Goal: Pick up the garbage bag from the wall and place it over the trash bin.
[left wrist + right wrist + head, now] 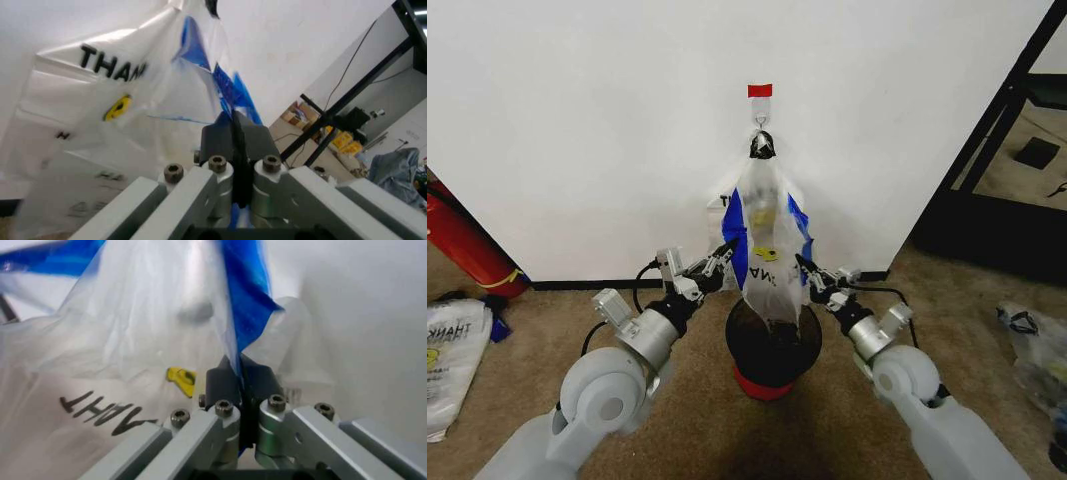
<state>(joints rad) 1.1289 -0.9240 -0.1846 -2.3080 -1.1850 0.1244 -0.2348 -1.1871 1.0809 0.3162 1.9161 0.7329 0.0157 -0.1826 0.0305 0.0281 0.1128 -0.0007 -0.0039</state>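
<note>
I have both pincers, left pincer (pixel 727 247) and right pincer (pixel 804 264), clamped on the garbage bag (pixel 765 235) hanging from the hook (pixel 761 124); next I judge lifting it free, over the trash bin (pixel 772 350).

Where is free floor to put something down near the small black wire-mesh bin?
Bare carpet lies in front of the black wire-mesh trash bin, between both arms. Crowded: left gripper and right gripper pinch the clear blue-sided garbage bag hanging over the bin.
</note>
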